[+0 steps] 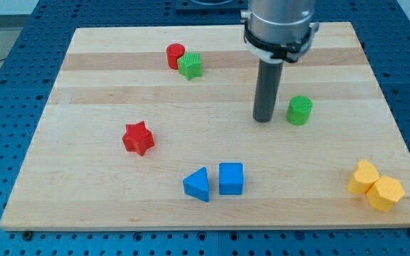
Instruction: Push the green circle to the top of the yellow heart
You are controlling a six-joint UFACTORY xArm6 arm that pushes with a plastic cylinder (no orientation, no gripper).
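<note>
The green circle (300,110) stands on the wooden board right of centre. My tip (263,119) rests on the board just to the left of it, a small gap apart. The yellow heart (364,177) lies near the board's bottom right corner, touching a yellow hexagon (386,193) on its lower right. The green circle is above and to the left of the heart, well apart from it.
A red circle (175,55) and a green star (190,65) touch near the view's top. A red star (138,138) lies at the left. A blue triangle (198,185) and a blue cube (230,178) sit side by side at the bottom centre.
</note>
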